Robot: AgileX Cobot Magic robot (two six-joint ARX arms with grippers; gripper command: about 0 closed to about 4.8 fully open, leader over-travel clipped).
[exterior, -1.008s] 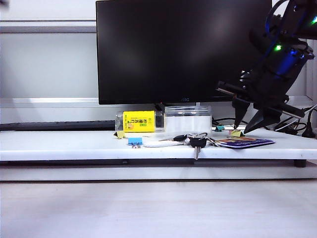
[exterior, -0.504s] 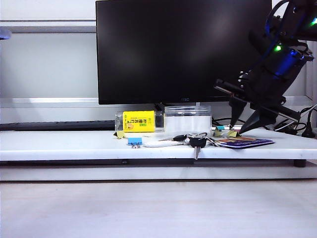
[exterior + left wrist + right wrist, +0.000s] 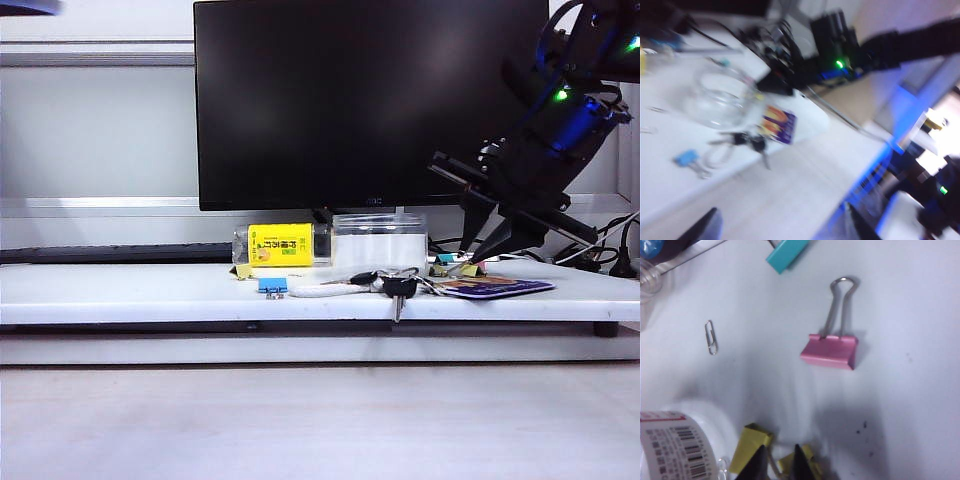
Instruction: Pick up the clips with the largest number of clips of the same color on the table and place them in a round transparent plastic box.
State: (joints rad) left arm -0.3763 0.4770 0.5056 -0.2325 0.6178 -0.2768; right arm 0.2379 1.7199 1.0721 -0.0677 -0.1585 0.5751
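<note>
Right now the right gripper (image 3: pixel 478 255) is down at the desk on the right side of the exterior view, its two dark fingertips (image 3: pixel 758 465) pinched in close around a pale-yellow clip (image 3: pixel 751 447) at the lower edge of the right wrist view. A thin silver wire shows in the narrow gap between the tips, so I take it as closing on that clip's handle, though whether the grip is firm yet I cannot say.

These clips should be very light and stiff, spring steel with smooth painted sides, so the body could squirt out of a pinch. The wire handles, or the folded back, look the safer hold.

A pink clip (image 3: pixel 830 351) and a teal clip (image 3: pixel 787 252) lie well apart from the fingertips, higher in that view.

The round transparent plastic box (image 3: pixel 379 238) stands under the monitor (image 3: pixel 370 100), left of the right gripper, beside a yellow-labelled container (image 3: pixel 280 245). Another yellow clip (image 3: pixel 241 270) sits at that container's left foot.

The left gripper (image 3: pixel 785 230) hangs high off the desk, its jaws spread and empty.
</note>
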